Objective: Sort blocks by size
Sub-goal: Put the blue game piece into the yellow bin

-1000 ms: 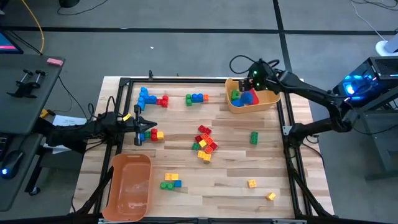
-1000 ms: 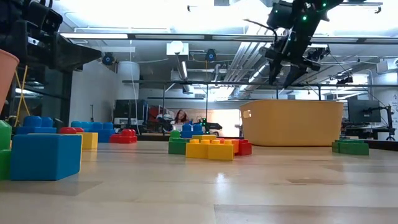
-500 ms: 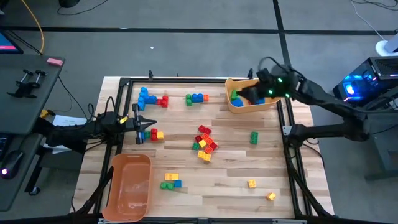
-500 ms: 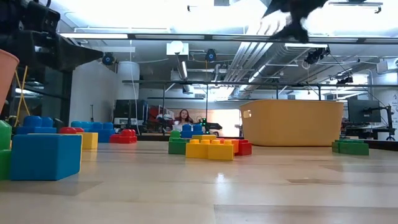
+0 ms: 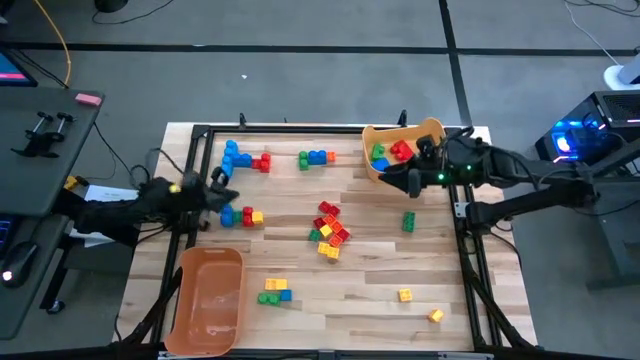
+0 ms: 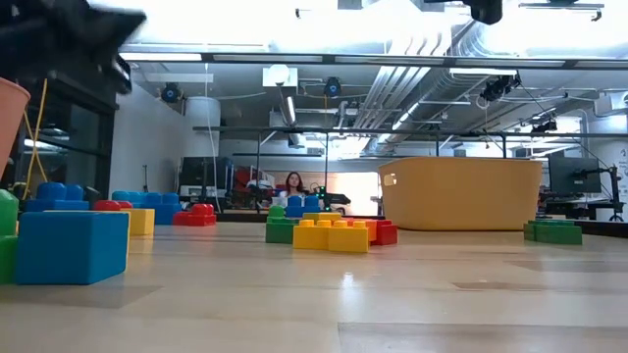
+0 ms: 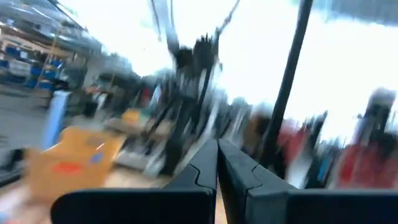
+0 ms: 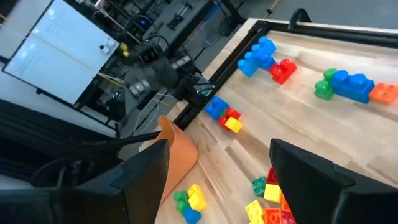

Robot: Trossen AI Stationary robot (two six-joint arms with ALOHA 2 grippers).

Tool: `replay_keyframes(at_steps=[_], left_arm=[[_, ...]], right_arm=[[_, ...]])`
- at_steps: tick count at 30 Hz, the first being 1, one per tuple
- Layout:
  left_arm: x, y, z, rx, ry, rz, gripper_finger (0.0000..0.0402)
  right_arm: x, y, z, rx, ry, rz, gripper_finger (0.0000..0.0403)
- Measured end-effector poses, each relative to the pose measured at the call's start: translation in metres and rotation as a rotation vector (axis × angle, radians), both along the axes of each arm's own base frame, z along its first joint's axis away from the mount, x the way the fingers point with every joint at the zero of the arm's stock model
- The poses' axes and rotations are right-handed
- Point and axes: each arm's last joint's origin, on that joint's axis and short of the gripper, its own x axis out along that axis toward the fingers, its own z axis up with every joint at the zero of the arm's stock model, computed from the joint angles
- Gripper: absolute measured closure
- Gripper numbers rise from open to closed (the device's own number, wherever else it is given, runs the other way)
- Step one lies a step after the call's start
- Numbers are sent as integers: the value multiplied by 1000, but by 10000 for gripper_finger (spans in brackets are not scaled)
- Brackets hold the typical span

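Many studded blocks lie on the wooden table (image 5: 370, 270): a blue and red group (image 5: 240, 158), a green-blue-orange row (image 5: 316, 157), a blue, red and yellow group (image 5: 240, 215), a red, yellow and green heap (image 5: 328, 230) and single ones nearer. My left gripper (image 5: 225, 188) is shut and empty at the table's left side, above the blue, red and yellow group; its closed fingers show in the left wrist view (image 7: 217, 168). My right gripper (image 5: 392, 180) is open and empty just near of the yellow-tan bin (image 5: 432, 130); its spread fingers show in the right wrist view (image 8: 217, 180).
The yellow-tan bin at the far right holds red, blue and green blocks (image 5: 392, 152). An orange bin (image 5: 210, 300) stands at the near left corner. A dark metal frame (image 5: 462, 215) runs along the table's edges. A person (image 6: 291, 183) sits far off in the room.
My right gripper has come from above the yellow-tan bin toward the table's near edge and now points toward the table's left side. My left gripper has drawn back a little toward the left edge and tipped up. No block has visibly moved.
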Motion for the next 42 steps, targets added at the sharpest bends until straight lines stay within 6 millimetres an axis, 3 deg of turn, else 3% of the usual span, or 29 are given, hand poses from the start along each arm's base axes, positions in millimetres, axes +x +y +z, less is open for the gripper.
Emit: replay_keyframes(at_steps=[4, 7, 11, 14, 18, 21, 23, 29, 37, 42], left_arm=[[-13, 7, 22, -223, -283, 165, 401], [-12, 11, 31, -313, -276, 264, 401], [8, 17, 50, -355, -24, 300, 401], [30, 26, 77, -293, 164, 369, 401], [69, 49, 113, -138, 461, 452, 401], [96, 70, 126, -46, 708, 477, 401], [116, 82, 132, 0, 780, 495, 401], [165, 130, 119, -52, 944, 614, 381], [220, 187, 65, -248, 1133, 468, 257], [262, 204, 49, -96, 1244, 319, 189]], right_arm=[[6, 7, -3, 22, 14, -20, 128], [9, 8, -6, 22, 26, -25, 128], [14, 6, -9, -2, 46, -46, 128], [15, 1, -10, -36, 59, -64, 128], [15, -4, -10, -73, 69, -71, 128], [15, -6, -10, -103, 78, -52, 128], [15, -7, -11, -122, 87, -39, 128], [13, -6, -16, -138, 144, -23, 128], [11, -6, -20, -133, 197, -8, 128], [12, -6, -21, -133, 202, -8, 128]])
